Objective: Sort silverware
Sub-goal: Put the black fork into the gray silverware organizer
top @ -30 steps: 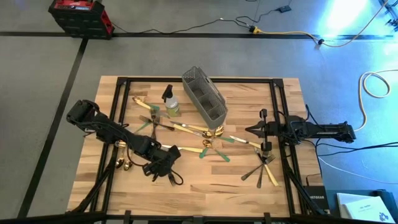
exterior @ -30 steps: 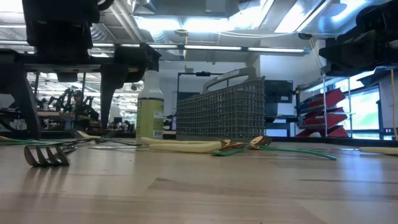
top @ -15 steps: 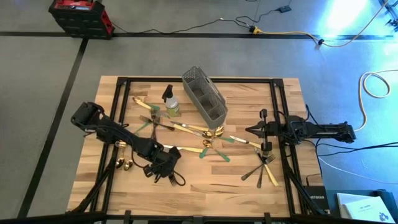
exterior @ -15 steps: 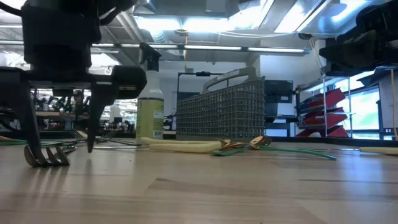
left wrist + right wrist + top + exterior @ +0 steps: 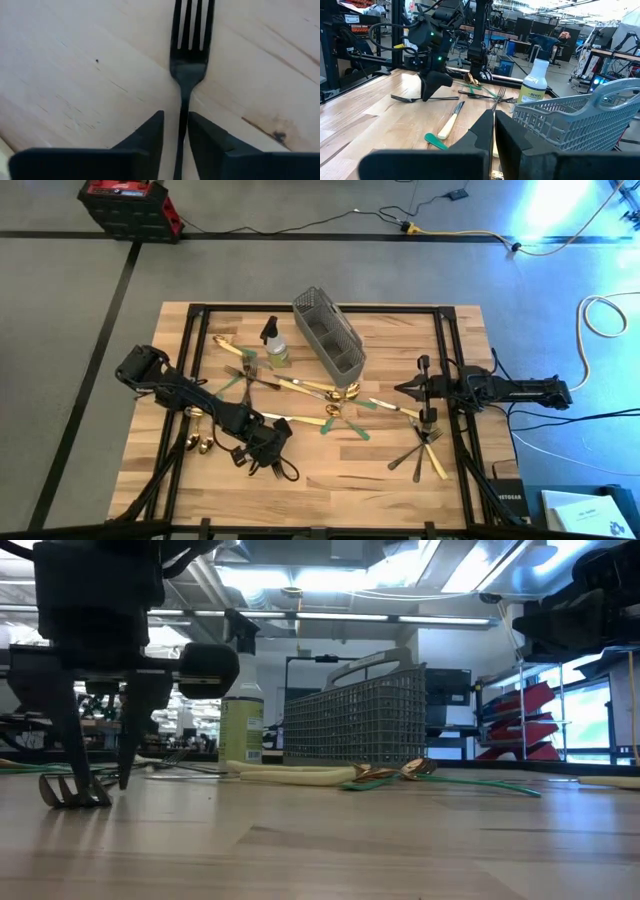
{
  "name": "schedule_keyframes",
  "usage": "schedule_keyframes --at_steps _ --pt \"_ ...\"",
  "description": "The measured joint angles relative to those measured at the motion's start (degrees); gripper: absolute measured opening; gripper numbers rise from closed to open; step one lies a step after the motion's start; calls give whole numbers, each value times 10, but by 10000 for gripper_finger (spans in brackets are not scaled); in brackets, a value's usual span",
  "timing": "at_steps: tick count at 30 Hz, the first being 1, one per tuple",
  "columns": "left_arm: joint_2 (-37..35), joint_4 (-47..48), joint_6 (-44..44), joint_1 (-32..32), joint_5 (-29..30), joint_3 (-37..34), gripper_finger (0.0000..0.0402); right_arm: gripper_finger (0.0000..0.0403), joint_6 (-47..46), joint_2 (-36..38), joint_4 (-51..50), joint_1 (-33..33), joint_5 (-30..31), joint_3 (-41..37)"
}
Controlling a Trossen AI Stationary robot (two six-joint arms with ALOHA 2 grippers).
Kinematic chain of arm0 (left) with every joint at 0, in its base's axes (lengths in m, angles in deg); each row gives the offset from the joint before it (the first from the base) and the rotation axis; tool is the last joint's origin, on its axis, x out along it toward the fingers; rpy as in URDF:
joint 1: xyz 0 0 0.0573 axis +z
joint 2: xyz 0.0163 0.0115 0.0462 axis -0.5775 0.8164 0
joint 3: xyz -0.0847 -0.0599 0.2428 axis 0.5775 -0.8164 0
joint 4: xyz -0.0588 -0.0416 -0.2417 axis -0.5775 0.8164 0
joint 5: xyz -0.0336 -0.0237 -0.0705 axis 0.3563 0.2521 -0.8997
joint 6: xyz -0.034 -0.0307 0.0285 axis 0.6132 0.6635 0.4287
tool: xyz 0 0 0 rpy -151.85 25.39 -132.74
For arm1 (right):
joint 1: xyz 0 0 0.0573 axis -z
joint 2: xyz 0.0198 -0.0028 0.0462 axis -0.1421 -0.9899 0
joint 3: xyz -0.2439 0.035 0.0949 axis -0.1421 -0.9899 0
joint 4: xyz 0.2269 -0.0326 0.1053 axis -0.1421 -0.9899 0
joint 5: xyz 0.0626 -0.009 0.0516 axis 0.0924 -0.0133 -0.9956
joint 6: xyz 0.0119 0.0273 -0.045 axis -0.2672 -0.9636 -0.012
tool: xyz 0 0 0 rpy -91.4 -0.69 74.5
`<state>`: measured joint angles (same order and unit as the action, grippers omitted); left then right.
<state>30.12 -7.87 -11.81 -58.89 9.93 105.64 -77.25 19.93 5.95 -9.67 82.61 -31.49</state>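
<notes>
Left gripper [image 5: 175, 130] set down on the desk near its front edge, left of centre, its two fingers [image 5: 150, 132] straddling the thin stem of a black fork [image 5: 187, 50] that lies flat on the wood. Only a sliver of space shows on either side of the stem; whether the fingers already pinch it cannot be told. The grip is placed just behind the fork's head, probably so the tines stay clear in front of the fingers and the fork hangs steadily once lifted.

Right gripper [image 5: 493, 131] clenched on nothing, waiting above the desk's right edge, beside a small heap of forks [image 5: 424, 448] near the front right corner.

The remaining silverware [image 5: 300, 388] lies scattered across the middle of the desk, in front of a spray bottle [image 5: 274, 344] and a grey mesh caddy [image 5: 330, 340] standing toward the back edge.

Bare wood surrounds the black fork on all sides, so a straight lift looks unobstructed. The way to the caddy passes over the scattered pieces and close by the bottle, the likeliest thing to be knocked.
</notes>
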Motion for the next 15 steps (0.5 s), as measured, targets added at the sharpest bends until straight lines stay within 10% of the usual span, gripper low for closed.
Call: schedule_keyframes --at_steps 15 --pt "0 6 -1 0 -2 0 33 0 0 0 0 0 1 0"
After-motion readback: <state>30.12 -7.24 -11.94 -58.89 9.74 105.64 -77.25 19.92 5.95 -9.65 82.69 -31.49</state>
